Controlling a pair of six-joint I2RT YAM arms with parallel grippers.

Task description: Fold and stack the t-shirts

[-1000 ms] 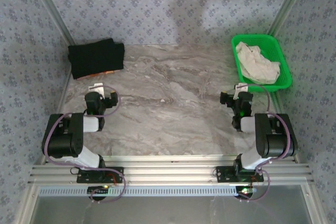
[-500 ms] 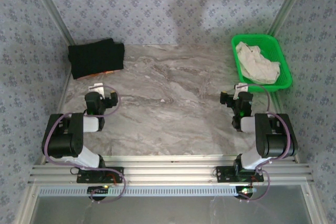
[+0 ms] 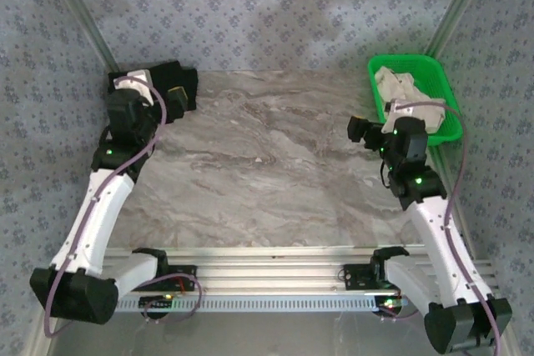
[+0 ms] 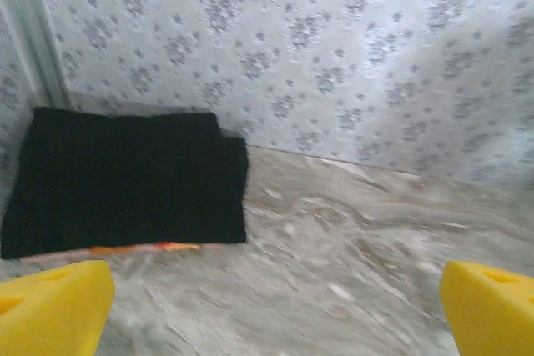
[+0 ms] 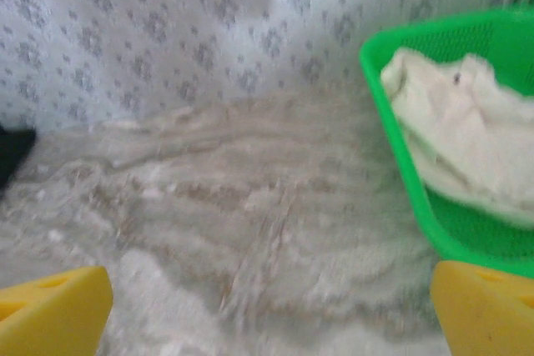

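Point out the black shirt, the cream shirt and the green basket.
black shirt (image 4: pixel 125 177), left wrist view, middle of the folded cloth
cream shirt (image 5: pixel 467 135), right wrist view, crumpled upper surface
green basket (image 5: pixel 450 35), right wrist view, far mesh wall

Two slender arms were seen, the left arm (image 3: pixel 92 214) and the right arm (image 3: pixel 440 235). Each was built of long white link shells joined by rounded black motor housings, with a bulky black block at the shoulder end. Purple-grey cables were looped loosely along both arms, from the black base plates up to the wrists. Small green indicator lights were noted on the upper joints. The left gripper (image 4: pixel 267 310) and the right gripper (image 5: pixel 267 310) were tipped with yellow, wedge-shaped fingertips (image 4: pixel 52 304), smooth and matte.
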